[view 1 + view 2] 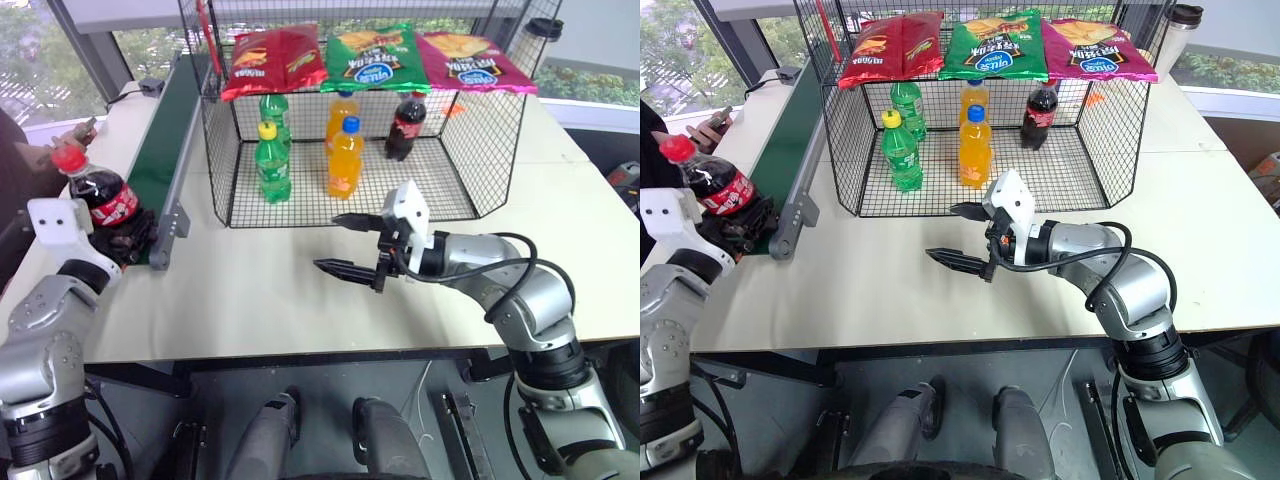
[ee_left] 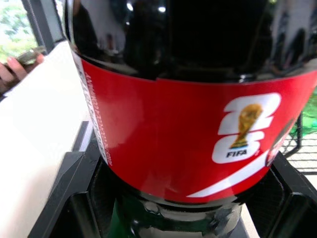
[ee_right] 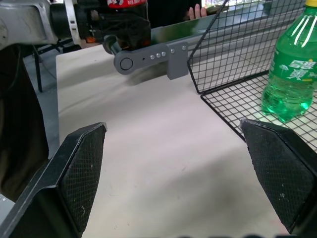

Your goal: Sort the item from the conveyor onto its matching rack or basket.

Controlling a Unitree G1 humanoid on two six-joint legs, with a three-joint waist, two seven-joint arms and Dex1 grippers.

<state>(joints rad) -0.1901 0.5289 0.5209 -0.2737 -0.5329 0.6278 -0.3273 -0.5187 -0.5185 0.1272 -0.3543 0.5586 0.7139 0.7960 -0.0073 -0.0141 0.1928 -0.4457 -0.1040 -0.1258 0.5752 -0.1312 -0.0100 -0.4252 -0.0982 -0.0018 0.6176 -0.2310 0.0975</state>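
Cola bottle sits clamped between the left jaws, which grip it low on its body below the red label, so its red cap leans up and away from them. This grip is at the near end of the conveyor, whose grey frame end lies just past the jaws. The right jaws stand wide apart and hold nothing, level above the bare worktop and pointing toward the left arm. Beyond them stands the black wire cage, with green and orange bottles on its mesh floor and snack bags on top.
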